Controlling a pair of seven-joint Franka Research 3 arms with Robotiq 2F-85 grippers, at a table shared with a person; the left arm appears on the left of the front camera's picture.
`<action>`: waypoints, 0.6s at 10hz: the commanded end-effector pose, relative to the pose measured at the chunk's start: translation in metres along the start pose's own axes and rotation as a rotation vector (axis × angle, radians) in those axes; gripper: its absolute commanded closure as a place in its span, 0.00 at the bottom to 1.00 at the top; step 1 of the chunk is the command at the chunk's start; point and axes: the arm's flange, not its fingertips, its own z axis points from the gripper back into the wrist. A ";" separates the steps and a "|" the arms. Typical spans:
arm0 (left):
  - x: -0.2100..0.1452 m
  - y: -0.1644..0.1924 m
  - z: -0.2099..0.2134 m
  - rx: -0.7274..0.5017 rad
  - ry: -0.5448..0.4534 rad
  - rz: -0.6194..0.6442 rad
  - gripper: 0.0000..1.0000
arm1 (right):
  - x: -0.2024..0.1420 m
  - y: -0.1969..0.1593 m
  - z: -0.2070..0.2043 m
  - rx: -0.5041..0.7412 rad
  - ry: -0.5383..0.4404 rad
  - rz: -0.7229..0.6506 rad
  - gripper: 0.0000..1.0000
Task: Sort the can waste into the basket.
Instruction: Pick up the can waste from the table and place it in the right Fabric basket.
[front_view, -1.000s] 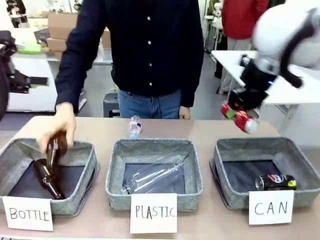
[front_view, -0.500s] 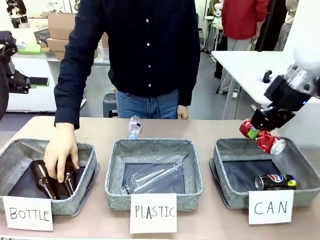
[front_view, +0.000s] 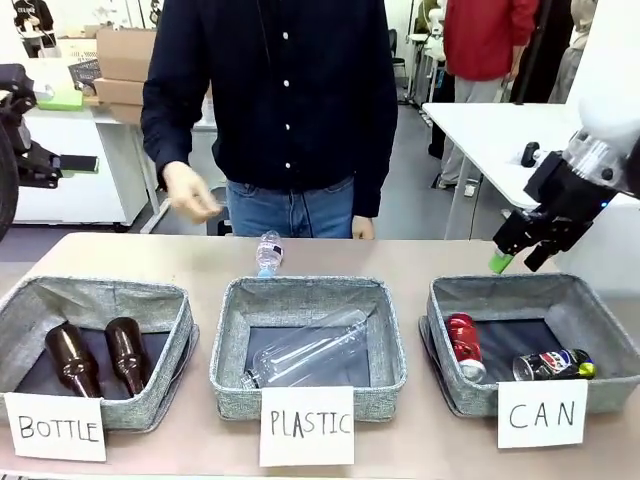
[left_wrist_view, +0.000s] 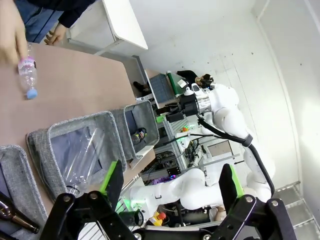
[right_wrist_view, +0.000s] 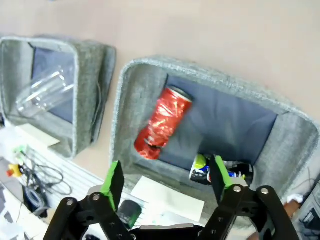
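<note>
Right claw (front_view: 520, 252) hangs spread and empty; directly below it, red can (right_wrist_view: 163, 122) and black can (front_view: 553, 364) lie in the basket (front_view: 448, 385), so lifting straight up looks safest.

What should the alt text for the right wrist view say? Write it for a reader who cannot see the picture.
A red can lies in the grey basket, beside a black can at its near corner, seen from above between the open green-padded fingers of the right hand. To the left, a second grey basket holds a clear plastic bottle.
</note>
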 end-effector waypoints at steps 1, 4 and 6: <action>0.000 -0.001 -0.001 -0.026 -0.010 -0.010 0.00 | 0.007 -0.003 0.000 0.041 -0.040 -0.011 0.00; 0.000 -0.001 -0.001 -0.026 -0.010 -0.010 0.00 | 0.013 -0.002 0.011 0.226 -0.086 -0.123 0.00; 0.000 -0.001 -0.001 -0.026 -0.010 -0.010 0.00 | 0.012 0.002 0.047 0.981 -0.296 -0.210 0.00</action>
